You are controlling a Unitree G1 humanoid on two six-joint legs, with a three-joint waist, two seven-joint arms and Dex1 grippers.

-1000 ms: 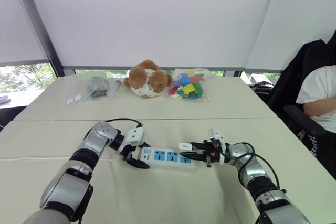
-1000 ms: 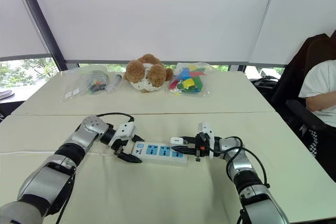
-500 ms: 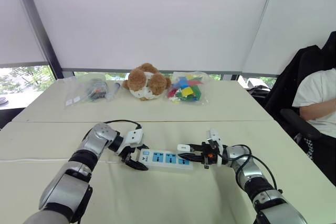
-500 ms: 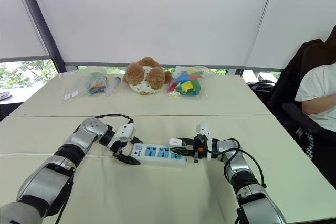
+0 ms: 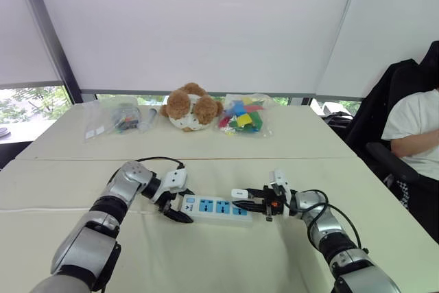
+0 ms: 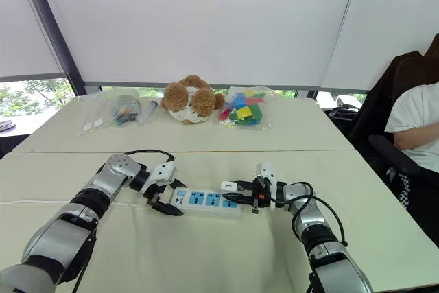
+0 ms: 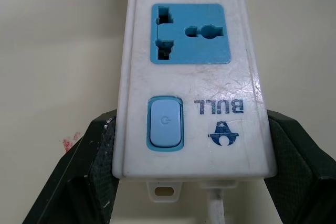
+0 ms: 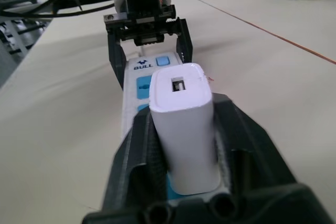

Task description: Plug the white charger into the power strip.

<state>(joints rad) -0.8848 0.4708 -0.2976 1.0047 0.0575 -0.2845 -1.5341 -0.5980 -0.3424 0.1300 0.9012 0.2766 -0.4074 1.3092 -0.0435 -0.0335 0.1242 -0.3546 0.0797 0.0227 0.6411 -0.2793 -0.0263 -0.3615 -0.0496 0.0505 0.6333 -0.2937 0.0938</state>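
The lower half of the frame is taken up by a wide cream-coloured counter (image 5: 226, 259), and a second one of the same colour (image 5: 302, 128) is butted against its far edge along a thin seam. Behind them, large white roller blinds (image 5: 199, 25) are drawn down over the windows, with a dark slanted window post (image 5: 48, 32) at the upper left. Green foliage (image 5: 27, 101) is seen beneath the blind at middle left. A black padded office chair (image 5: 387, 118) is placed at the right edge.

"BULL" printed on power strip (image 7: 189, 77) beside blue switch (image 7: 165, 123)
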